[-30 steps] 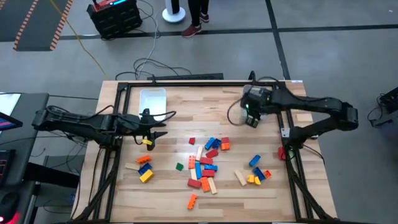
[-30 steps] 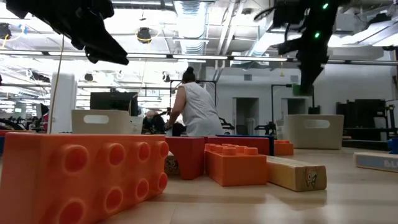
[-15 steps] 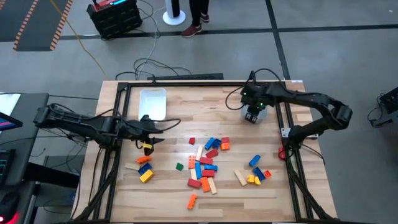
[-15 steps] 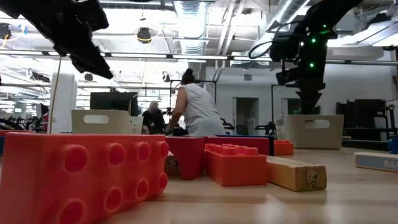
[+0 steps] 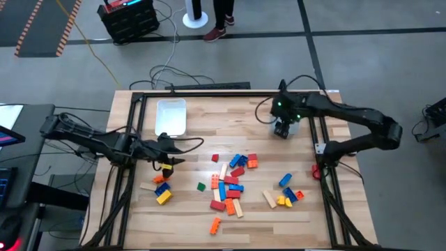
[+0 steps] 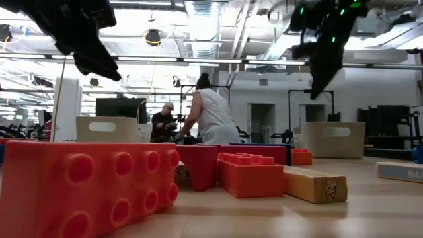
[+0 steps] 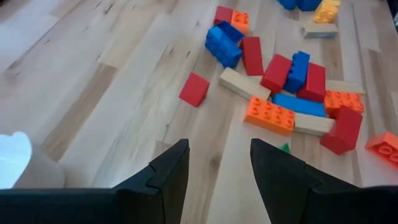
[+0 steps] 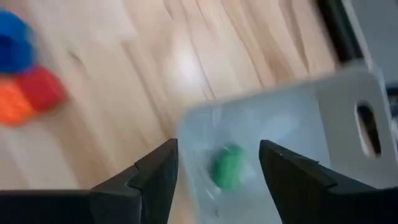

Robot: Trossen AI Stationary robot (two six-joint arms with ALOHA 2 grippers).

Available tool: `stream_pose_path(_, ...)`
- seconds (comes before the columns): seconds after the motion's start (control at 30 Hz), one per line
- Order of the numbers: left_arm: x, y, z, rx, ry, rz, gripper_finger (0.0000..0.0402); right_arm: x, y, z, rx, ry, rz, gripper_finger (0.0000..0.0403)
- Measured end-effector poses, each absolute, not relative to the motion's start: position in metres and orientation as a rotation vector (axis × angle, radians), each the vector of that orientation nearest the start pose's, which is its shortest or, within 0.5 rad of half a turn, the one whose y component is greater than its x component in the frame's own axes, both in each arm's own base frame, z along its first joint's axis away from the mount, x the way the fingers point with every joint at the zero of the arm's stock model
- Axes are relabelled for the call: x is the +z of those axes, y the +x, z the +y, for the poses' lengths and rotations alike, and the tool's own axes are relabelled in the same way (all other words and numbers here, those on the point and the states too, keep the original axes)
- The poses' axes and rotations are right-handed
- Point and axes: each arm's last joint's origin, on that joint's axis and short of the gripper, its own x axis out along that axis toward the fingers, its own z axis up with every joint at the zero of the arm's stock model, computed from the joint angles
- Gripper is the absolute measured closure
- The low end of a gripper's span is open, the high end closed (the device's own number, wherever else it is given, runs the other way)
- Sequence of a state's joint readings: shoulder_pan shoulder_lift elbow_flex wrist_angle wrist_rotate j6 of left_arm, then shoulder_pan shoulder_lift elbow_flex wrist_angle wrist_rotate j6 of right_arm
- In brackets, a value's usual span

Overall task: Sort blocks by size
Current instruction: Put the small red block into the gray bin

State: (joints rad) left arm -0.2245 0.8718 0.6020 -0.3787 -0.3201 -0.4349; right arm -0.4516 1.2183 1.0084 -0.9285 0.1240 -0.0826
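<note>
**Q:** Concrete floor all round, so what sits on it?

**A:** A pale butcher-block table (image 5: 209, 118) of glued wood strips inside a black frame. On the floor past its far edge a person's shoes (image 5: 214, 31) show, the body cut off.

**Q:** And on the table, taking the blocks as the landmark?

**A:** The blocks (image 5: 230, 183) lie loose mid-table: glossy studded plastic bricks, red, blue, orange, yellow, one small green, plus plain tan bars. Some are cube-like, some long. Smaller groups lie to either side of the main heap. A clear rectangular bin (image 5: 171, 116) stands beyond the heap toward the left arm; a second bin (image 8: 292, 137), translucent with a slot handle, stands beyond it toward the right arm and is mostly hidden from above.

**Q:** The grippers?

**A:** The left gripper (image 7: 217, 165) hangs between the heap and the left group, its fingers spread with only bare wood between them. The right gripper (image 8: 217, 165) is over the second bin, fingers apart, pinching nothing.

**Q:** Anything in that bin?

**A:** A small green block (image 8: 227, 165), too blurred to show its studs.
</note>
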Motion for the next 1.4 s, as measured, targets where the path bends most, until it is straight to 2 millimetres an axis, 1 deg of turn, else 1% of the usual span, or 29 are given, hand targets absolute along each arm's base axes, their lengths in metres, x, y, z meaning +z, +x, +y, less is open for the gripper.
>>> stream_pose_path(0.13,0.246,0.191,-0.038,0.217,-0.197,0.660,0.0234,0.290,0.205,-0.069,-0.396,0.082,0.985,0.0149)
stream_pose_path(0.27,0.247,0.205,-0.048,0.197,-0.095,0.796,0.0234,0.297,0.217,-0.038,-0.297,0.065,0.881,0.0149)
stream_pose_path(0.4,0.240,0.217,-0.059,0.177,-0.029,0.907,0.0234,0.296,0.230,-0.004,-0.299,-0.056,0.825,0.0149)
stream_pose_path(0.47,0.237,0.224,-0.064,0.170,-0.013,0.930,0.0234,0.295,0.235,0.012,-0.321,-0.121,0.794,0.0149)
stream_pose_path(0.53,0.233,0.233,-0.066,0.176,0.013,0.937,0.0234,0.294,0.240,0.027,-0.301,-0.159,0.760,0.0149)
stream_pose_path(0.6,0.232,0.245,-0.064,0.204,0.043,0.923,0.0234,0.294,0.246,0.040,-0.259,-0.164,0.717,0.0149)
stream_pose_path(0.7,0.232,0.264,-0.055,0.232,0.099,0.934,0.0234,0.288,0.258,0.054,-0.204,-0.164,0.684,0.0149)
stream_pose_path(0.8,0.230,0.281,-0.042,0.238,0.146,0.927,0.0234,0.277,0.269,0.066,-0.164,-0.168,0.686,0.0149)
stream_pose_path(0.9,0.224,0.295,-0.029,0.188,0.154,0.903,0.0234,0.265,0.273,0.074,-0.153,-0.173,0.743,0.0149)
stream_pose_path(1.07,0.207,0.311,-0.012,0.126,0.180,0.921,0.0232,0.259,0.264,0.086,-0.170,-0.158,0.798,0.0149)
stream_pose_path(1.17,0.197,0.319,-0.005,0.073,0.172,0.918,0.0220,0.258,0.255,0.091,-0.169,-0.146,0.786,0.0149)
stream_pose_path(1.3,0.186,0.327,0.005,0.063,0.185,0.922,0.0199,0.248,0.246,0.091,-0.178,-0.115,0.784,0.0149)
stream_pose_path(1.4,0.183,0.330,0.013,0.074,0.183,0.908,0.0184,0.243,0.243,0.089,-0.182,-0.099,0.767,0.0149)
